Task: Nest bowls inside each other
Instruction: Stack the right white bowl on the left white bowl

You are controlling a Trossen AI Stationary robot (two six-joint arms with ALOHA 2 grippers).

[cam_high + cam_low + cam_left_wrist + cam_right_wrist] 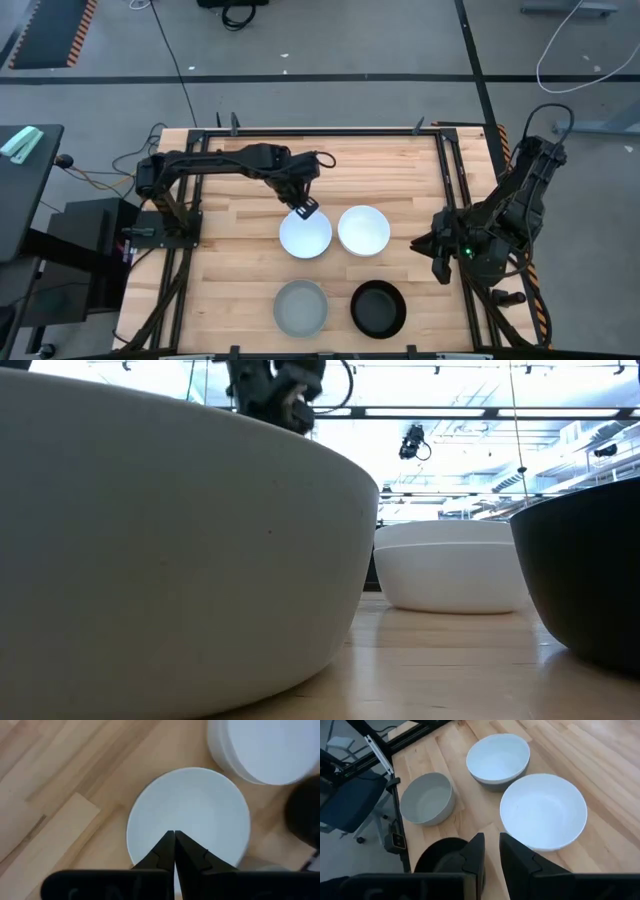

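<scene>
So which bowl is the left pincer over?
The left-hand white bowl: the left pincer sits shut at its far rim; the other bowls stand clear.

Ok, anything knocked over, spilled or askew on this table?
Nothing stands out. The left white bowl, right white bowl, light grey bowl and black bowl all sit upright and apart, none tipped. The left gripper hangs over the left white bowl, jaws shut; the right gripper waits at the table's right edge.
</scene>
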